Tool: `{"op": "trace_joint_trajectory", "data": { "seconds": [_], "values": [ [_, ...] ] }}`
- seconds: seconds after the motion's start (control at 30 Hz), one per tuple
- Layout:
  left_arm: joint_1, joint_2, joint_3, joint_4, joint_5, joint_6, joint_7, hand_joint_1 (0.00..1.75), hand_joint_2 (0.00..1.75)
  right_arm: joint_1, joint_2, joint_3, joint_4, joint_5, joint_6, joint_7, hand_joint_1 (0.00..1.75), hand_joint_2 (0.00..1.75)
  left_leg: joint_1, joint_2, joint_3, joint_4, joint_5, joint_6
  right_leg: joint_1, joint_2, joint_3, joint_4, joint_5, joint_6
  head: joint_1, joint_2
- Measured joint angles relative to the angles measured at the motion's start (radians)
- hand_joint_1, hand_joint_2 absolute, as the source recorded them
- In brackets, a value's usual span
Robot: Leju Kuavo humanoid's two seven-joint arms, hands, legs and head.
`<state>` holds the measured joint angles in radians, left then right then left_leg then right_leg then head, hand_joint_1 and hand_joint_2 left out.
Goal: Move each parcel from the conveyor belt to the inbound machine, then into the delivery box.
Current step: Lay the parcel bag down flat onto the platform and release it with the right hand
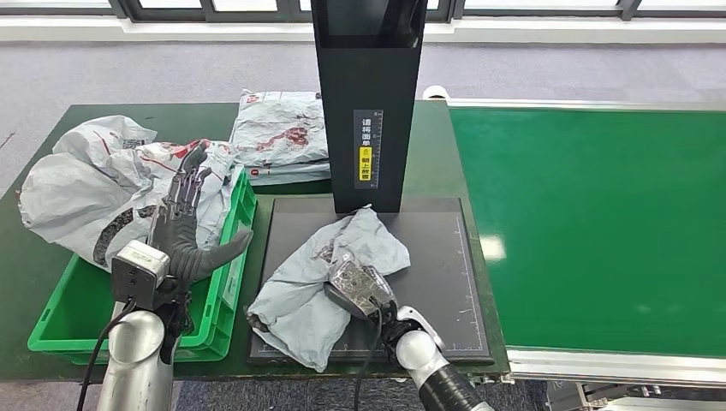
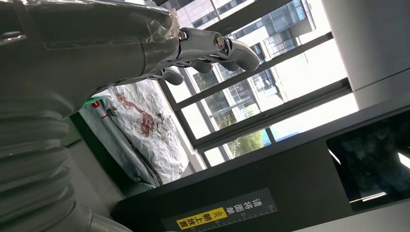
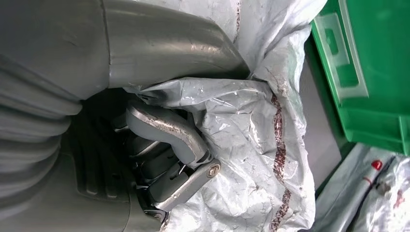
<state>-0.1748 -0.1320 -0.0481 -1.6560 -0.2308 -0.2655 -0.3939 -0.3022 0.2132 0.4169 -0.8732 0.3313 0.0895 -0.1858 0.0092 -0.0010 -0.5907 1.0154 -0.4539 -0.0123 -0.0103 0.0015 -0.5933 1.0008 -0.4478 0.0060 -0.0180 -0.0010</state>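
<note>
Lying crumpled on the dark plate (image 1: pixel 445 282) of the inbound machine (image 1: pixel 368 103), a grey parcel (image 1: pixel 317 282) is gripped by the right hand (image 1: pixel 360 287). In the right wrist view the fingers (image 3: pixel 169 130) are seen curled into the wrinkled plastic, with the film bunched between them and the thumb (image 3: pixel 164 53). The parcel is spread toward the plate's left front corner, just beside the green box (image 1: pixel 227 300).

The left hand (image 1: pixel 184 223) is held above the box with its fingers (image 1: pixel 190 184) stretched forward and apart and the thumb (image 1: pixel 224 248) pointed toward the plate; nothing is held in it. In the left wrist view the fingertips (image 2: pixel 232 48) are seen loosely bent against the windows.

A large grey parcel (image 1: pixel 94 184) with red print is heaped in the box, spilling over its far and left rim. Another flat parcel (image 1: pixel 282 137) is laid on the dark green table (image 1: pixel 428 163) behind the box, just left of the machine's black column, on which a label with a yellow patch (image 1: pixel 366 163) is stuck. The green conveyor belt (image 1: pixel 599 223) is seen to the right of the machine.
</note>
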Motion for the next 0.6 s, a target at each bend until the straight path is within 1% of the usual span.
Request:
{"op": "trace_joint_trajectory", "data": {
  "seconds": [0.07,0.1,0.2,0.23,0.37,0.5,0.6],
  "values": [
    [0.0,0.0,0.0,0.0,0.0,0.0,0.0,0.0,1.75,0.0,0.0,0.006,0.003,0.0,0.0,0.0,1.75,1.75,0.0,0.0,0.0,0.0,0.0,0.0,0.0,0.0,0.0,0.0,0.0,0.0,0.0,0.0],
    [0.0,0.0,0.0,0.0,0.0,0.0,0.0,0.0,1.75,0.0,0.0,0.008,0.004,0.0,0.0,0.0,1.55,1.75,0.0,0.0,0.0,0.0,0.0,0.0,0.0,0.0,0.0,0.0,0.0,0.0,0.0,0.0],
    [0.0,0.0,0.0,0.0,0.0,0.0,0.0,0.0,1.75,0.0,0.0,0.008,0.006,0.001,-0.001,0.001,0.26,1.75,0.0,0.0,0.0,0.0,0.0,0.0,0.0,0.0,0.0,0.0,0.0,0.0,0.0,0.0],
    [0.0,0.0,0.0,0.0,0.0,0.0,0.0,0.0,1.75,0.0,0.0,0.009,0.006,0.003,-0.001,0.001,0.01,1.75,0.0,0.0,0.0,0.0,0.0,0.0,0.0,0.0,0.0,0.0,0.0,0.0,0.0,0.0],
    [0.001,0.0,0.0,0.0,0.002,0.003,0.001,0.0,1.75,0.0,-0.002,0.021,0.006,0.021,0.002,0.005,0.0,0.0,0.0,0.0,0.0,0.0,0.0,0.0,0.0,0.0,0.0,0.0,0.0,0.0,0.0,0.0],
    [0.007,0.001,0.0,-0.003,0.004,0.014,0.001,0.0,1.75,0.004,-0.017,0.035,-0.031,0.053,-0.002,0.01,0.0,0.0,0.0,0.0,0.0,0.0,0.0,0.0,0.0,0.0,0.0,0.0,0.0,0.0,0.0,0.0],
    [0.024,0.005,0.0,-0.016,0.005,0.028,0.001,0.0,1.75,0.018,-0.046,0.039,-0.117,0.076,-0.03,0.02,0.0,0.0,0.0,0.0,0.0,0.0,0.0,0.0,0.0,0.0,0.0,0.0,0.0,0.0,0.0,0.0]
  ]
}}
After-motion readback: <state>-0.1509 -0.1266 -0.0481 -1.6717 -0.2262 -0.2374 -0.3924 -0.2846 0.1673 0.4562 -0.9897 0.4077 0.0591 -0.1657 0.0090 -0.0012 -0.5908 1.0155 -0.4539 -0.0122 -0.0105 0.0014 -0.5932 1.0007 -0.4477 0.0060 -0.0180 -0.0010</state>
